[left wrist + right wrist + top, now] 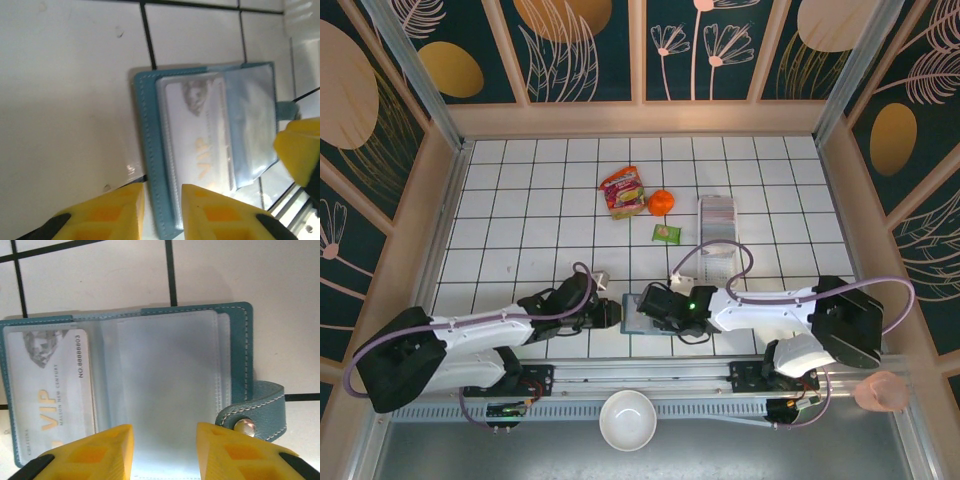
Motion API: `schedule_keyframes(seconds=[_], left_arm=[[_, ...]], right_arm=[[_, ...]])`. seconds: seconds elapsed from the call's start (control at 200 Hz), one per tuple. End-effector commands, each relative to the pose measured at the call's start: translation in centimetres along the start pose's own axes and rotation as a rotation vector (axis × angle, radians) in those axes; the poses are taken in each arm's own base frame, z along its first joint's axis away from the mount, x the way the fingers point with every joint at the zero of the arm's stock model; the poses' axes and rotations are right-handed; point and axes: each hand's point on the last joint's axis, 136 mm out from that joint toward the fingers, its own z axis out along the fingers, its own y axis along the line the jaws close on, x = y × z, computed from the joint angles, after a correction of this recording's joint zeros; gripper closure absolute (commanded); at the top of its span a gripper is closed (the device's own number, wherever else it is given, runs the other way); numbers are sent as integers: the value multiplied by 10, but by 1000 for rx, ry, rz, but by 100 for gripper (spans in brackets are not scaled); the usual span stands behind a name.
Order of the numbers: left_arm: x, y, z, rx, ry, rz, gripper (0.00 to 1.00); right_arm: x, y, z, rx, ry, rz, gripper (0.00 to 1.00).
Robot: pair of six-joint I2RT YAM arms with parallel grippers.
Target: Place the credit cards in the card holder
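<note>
Though left hand (161, 190) and right hand (165, 430) ajar, card holder (241, 350) long axis left-right.

A teal card holder (150, 385), white-stitched with clear blue-grey sleeves, carries a silver card (50, 385) lettered "VIP" in gold, at centre frame on a table (100, 280) of white tiles ruled black.

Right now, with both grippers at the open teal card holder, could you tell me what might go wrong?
1. The left gripper and right gripper crowd the small open teal folding card holder; their yellow fingers could collide.
2. The holder lies flat on the smooth white tiled table; a push may slide it.
3. Its clear plastic sleeves fan loosely and could buckle.
</note>
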Motion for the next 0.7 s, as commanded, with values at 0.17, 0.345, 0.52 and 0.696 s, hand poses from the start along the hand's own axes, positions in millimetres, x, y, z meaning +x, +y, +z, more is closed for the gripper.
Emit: schedule_keyframes(seconds=[0.17, 0.345, 0.52, 0.696], left_arm=[[-13, -39, 3, 120, 7, 27, 85], [-9, -37, 13, 110, 39, 38, 86], [-3, -28, 22, 87, 65, 36, 90], [1, -21, 27, 67, 77, 32, 91]], right_arm=[[3, -15, 5, 74, -5, 4, 58], [10, -14, 14, 83, 19, -5, 57], [13, -8, 20, 70, 32, -10, 57], [17, -10, 26, 72, 49, -5, 53]])
